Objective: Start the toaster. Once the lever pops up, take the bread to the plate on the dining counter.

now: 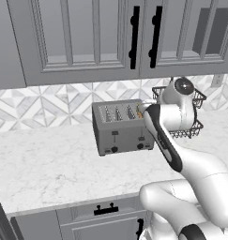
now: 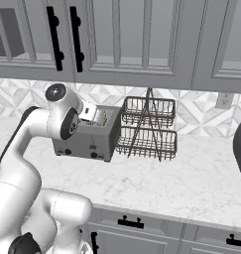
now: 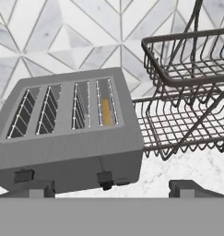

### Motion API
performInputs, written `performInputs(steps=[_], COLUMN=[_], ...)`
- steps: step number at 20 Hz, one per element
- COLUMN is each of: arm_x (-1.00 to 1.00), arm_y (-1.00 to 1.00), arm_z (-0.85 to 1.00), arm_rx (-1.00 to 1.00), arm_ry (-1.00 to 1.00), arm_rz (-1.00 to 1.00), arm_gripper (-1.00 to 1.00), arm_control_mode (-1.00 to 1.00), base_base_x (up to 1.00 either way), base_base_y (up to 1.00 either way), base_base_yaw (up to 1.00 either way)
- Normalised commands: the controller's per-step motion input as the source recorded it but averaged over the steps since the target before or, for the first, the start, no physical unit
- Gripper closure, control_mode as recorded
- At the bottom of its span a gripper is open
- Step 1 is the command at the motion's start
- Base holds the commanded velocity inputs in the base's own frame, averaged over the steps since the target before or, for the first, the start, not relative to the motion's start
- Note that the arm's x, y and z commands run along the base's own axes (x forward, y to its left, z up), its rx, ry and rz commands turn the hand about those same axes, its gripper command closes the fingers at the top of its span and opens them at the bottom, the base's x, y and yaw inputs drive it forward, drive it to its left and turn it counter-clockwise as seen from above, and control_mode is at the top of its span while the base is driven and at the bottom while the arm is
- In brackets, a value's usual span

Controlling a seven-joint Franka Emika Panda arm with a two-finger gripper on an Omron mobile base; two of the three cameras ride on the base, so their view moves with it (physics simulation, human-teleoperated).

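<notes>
Rendered home kitchen, counter run against a wall.
Grey panelled upper cabinets (image 1: pixel 87 37) with black handles are spanning the top of both base views; geometric tile backsplash (image 1: pixel 45 103) is running below them; a white marble-look counter (image 1: pixel 45 164) is carrying a grey four-slot toaster (image 1: pixel 122 127) mid-frame and a two-tier wire rack (image 2: pixel 148 129) beside it; drawer fronts (image 2: pixel 137 233) are showing along the bottom edge.

Even, soft, bright light with no glare. The toaster (image 1: pixel 122 126) throws only a faint shadow on the worktop (image 1: pixel 49 164). All pictures are sharp but coarse, with jagged rendered edges.
</notes>
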Motion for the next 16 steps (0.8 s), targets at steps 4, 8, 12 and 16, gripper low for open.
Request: performInputs(steps=[4, 8, 12, 16], arm_x=[0.02, 0.0, 0.0, 0.0], arm_y=[0.0, 0.0, 0.0, 0.0], arm_z=[0.33, 0.26, 0.03, 0.0], arm_rx=[-0.01, 0.0, 0.0, 0.0], arm_ry=[0.0, 0.0, 0.01, 0.0], arm_rz=[0.0, 0.01, 0.0, 0.0], arm_gripper=[-1.0, -1.0, -1.0, -1.0], arm_control_mode=[-1.0, -1.0, -1.0, -1.0], base_base_x=[0.0, 0.0, 0.0, 0.0], base_base_y=[0.0, 0.0, 0.0, 0.0], base_base_yaw=[0.0, 0.0, 0.0, 0.0])
